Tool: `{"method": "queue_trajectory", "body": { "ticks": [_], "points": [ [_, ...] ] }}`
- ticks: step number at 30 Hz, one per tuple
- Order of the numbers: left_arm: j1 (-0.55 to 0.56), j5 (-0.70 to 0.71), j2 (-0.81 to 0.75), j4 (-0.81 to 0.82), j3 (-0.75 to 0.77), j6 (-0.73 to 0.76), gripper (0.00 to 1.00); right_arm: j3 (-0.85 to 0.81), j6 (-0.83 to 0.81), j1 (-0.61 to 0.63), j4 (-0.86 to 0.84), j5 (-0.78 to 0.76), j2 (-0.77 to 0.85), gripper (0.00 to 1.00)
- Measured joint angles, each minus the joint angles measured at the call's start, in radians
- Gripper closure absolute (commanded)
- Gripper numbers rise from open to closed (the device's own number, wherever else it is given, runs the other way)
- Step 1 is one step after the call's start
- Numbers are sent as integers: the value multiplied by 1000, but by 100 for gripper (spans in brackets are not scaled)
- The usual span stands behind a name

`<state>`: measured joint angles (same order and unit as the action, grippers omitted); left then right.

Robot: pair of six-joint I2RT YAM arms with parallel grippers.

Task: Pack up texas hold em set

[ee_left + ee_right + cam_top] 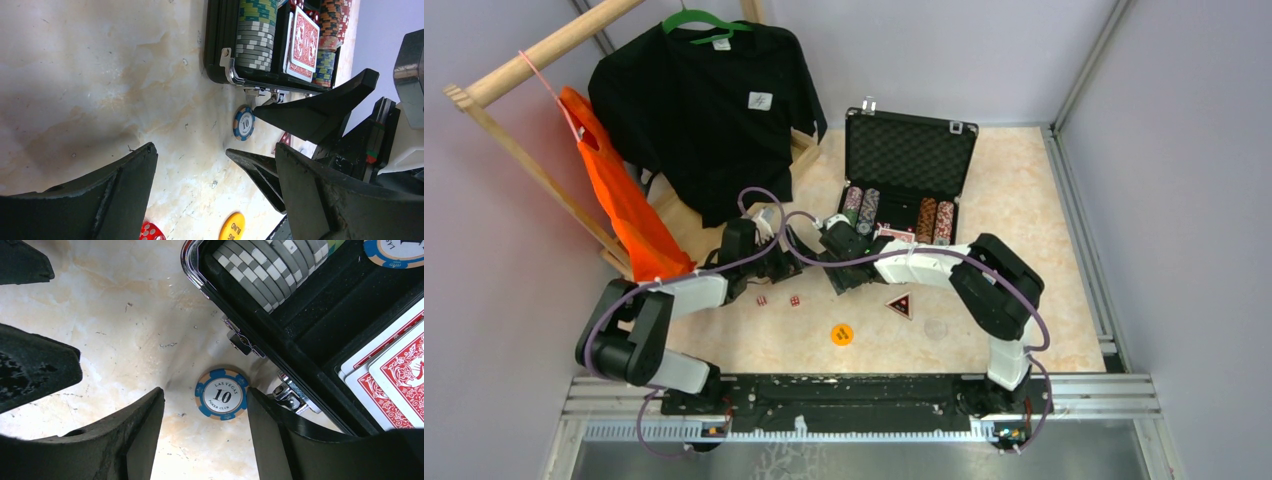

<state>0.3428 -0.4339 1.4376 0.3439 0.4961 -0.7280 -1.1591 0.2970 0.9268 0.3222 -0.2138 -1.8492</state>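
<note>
The black case (910, 150) lies open at the back with rows of striped chips (861, 208) and red-backed cards (395, 370) in it. A blue "10" chip (221, 394) lies flat on the table just in front of the case's latch (240, 340). My right gripper (205, 392) stands open around it, with the right finger beside the chip's edge. My left gripper (215, 147) is open close by, holding nothing. Two red dice (778, 300), a yellow round token (842, 334) and a triangular token (900, 305) lie loose on the table.
A black T-shirt (709, 110) and an orange garment (619, 200) hang on a wooden rack at the back left. The two grippers (814, 260) sit tip to tip near the case's front left corner. Grey walls enclose the table.
</note>
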Motion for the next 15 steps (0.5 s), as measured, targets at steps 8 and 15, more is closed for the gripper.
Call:
{"method": "queue_trajectory", "body": {
  "ticks": [8, 15],
  "points": [
    [0, 0, 9, 0, 1, 11, 7, 0, -9, 4, -3, 22, -1, 40],
    [0, 5, 14, -1, 3, 21, 7, 0, -7, 39, -8, 36, -1, 40]
  ]
}}
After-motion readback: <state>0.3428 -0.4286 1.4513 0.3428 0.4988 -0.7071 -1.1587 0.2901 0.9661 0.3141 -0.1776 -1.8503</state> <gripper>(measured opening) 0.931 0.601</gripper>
